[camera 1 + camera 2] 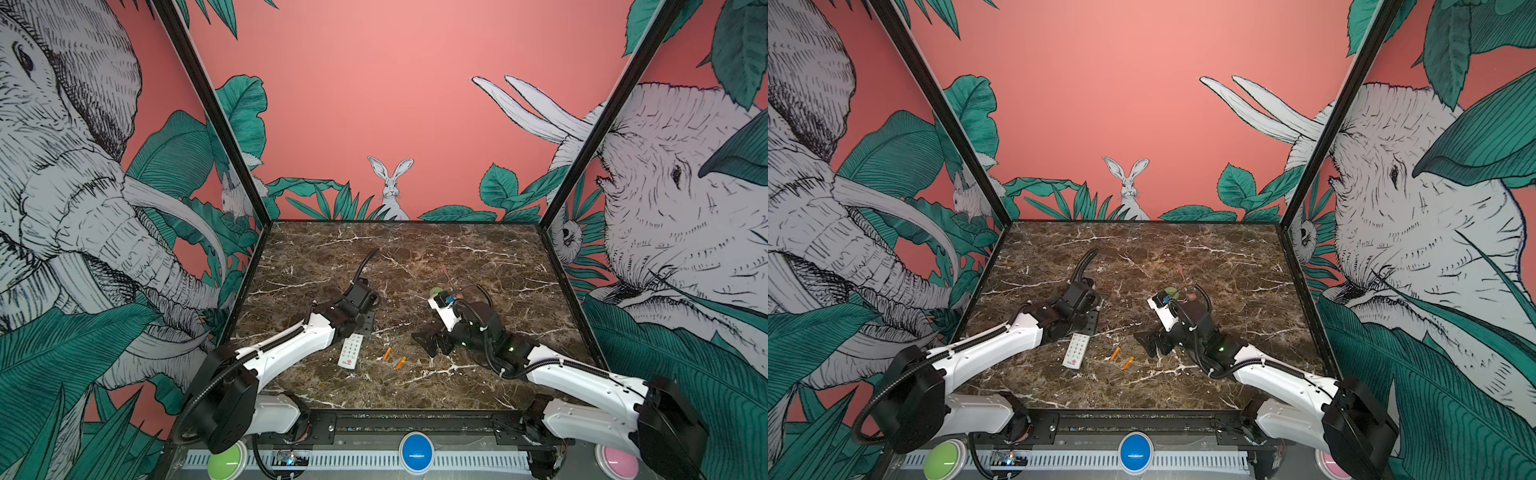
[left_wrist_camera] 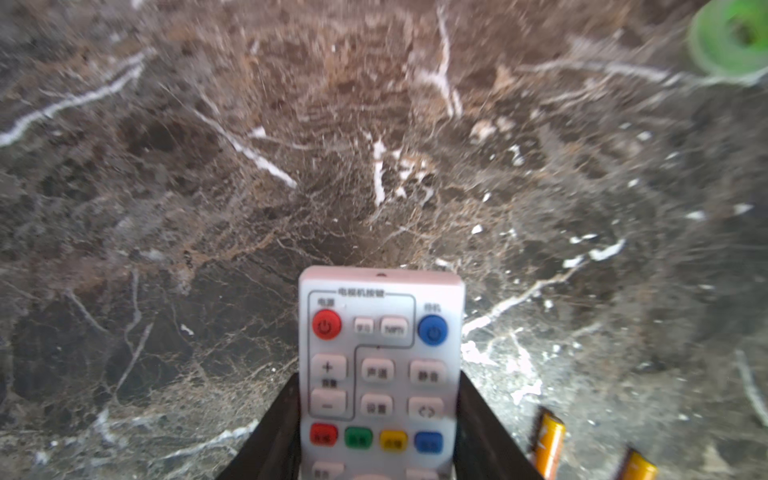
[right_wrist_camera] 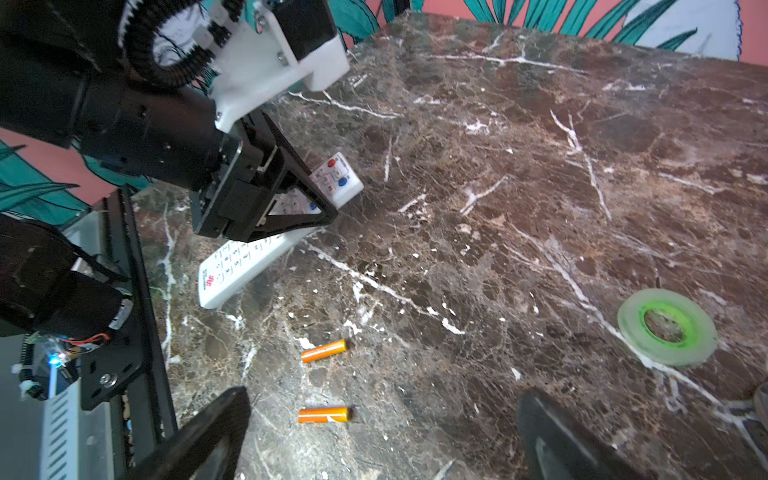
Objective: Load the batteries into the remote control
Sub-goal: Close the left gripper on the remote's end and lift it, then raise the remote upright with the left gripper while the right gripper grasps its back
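Remote control (image 1: pixel 351 351) is held button side up above the brown marble-patterned tabletop (image 1: pixel 415 257), toward the front and left of the middle in both top views. Its red-logo end points to the front edge, and its end with the round red and blue buttons points away. The left tool (image 2: pixel 378 386) straddles the remote partway along its length. Its two black fingers (image 2: pixel 282 415) press against the long sides, pinching it across its width.

Both batteries (image 3: pixel 324 350) lie flat on the tabletop just right of the remote in a top view, the nearer one at (image 1: pixel 400 363). They are orange, roughly parallel, apart from each other and touching nothing else. They lie between the remote and the right tool (image 1: pixel 428 340).

The right tool is spread wide and grips nothing. It does not touch the tabletop.

A green roll (image 3: pixel 667 328) lies flat farther back, well apart from the batteries.
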Robot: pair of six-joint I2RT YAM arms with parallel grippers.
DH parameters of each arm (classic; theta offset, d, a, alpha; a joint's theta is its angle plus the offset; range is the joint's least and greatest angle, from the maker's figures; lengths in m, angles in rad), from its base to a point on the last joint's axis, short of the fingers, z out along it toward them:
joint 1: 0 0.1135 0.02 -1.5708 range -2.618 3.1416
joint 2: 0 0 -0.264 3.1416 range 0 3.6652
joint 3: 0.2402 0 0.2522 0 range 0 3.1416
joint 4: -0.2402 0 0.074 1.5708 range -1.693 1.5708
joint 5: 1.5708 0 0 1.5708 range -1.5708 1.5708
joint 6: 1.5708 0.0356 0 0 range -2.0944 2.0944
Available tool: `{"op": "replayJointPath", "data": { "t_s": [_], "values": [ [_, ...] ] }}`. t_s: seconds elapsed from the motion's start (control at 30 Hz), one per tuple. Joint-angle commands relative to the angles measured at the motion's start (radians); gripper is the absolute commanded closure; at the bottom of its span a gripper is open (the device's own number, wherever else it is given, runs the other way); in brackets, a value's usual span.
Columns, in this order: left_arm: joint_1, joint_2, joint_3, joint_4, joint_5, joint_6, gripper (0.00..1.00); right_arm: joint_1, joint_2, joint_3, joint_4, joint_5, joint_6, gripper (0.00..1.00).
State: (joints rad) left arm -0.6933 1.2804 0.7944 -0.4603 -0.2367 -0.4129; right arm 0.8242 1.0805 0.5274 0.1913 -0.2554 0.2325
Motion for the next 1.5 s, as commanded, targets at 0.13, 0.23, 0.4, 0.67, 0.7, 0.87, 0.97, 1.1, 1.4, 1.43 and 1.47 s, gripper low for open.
{"op": "replayJointPath", "data": {
  "t_s": [0.13, 0.23, 0.4, 0.67, 0.7, 0.87, 0.97, 1.1, 1.4, 1.43, 1.47],
  "values": [
    [-0.001, -0.138, -0.049, 0.090, 0.050, 0.049, 1.00, 0.003, -0.044, -0.009, 0.065, -0.069, -0.004, 0.01],
    [-0.002, -0.184, -0.074, 0.144, 0.084, 0.060, 1.00, 0.001, -0.088, -0.034, 0.117, -0.060, 0.007, 0.00],
    [0.000, -0.262, -0.107, 0.220, 0.151, 0.065, 1.00, 0.000, -0.127, -0.029, 0.156, -0.116, 0.011, 0.00],
    [-0.001, -0.370, -0.131, 0.340, 0.259, 0.072, 1.00, -0.008, -0.143, -0.024, 0.233, -0.237, 0.039, 0.00],
    [-0.001, -0.378, -0.136, 0.356, 0.272, 0.071, 1.00, -0.010, -0.144, -0.023, 0.243, -0.251, 0.042, 0.00],
    [-0.001, -0.410, -0.183, 0.458, 0.333, 0.055, 1.00, -0.022, -0.148, -0.027, 0.289, -0.308, 0.070, 0.00],
    [-0.002, -0.427, -0.201, 0.503, 0.367, 0.046, 1.00, -0.032, -0.145, -0.026, 0.313, -0.333, 0.089, 0.00],
    [-0.001, -0.447, -0.218, 0.579, 0.416, 0.028, 1.00, -0.045, -0.136, -0.029, 0.355, -0.361, 0.121, 0.00],
    [0.000, -0.453, -0.229, 0.764, 0.556, -0.037, 1.00, -0.056, -0.090, -0.027, 0.472, -0.481, 0.185, 0.00],
    [-0.001, -0.447, -0.227, 0.786, 0.579, -0.050, 1.00, -0.056, -0.081, -0.026, 0.497, -0.497, 0.196, 0.01],
    [-0.002, -0.441, -0.224, 0.813, 0.604, -0.064, 1.00, -0.057, -0.072, -0.024, 0.521, -0.513, 0.207, 0.00]
  ]
}}
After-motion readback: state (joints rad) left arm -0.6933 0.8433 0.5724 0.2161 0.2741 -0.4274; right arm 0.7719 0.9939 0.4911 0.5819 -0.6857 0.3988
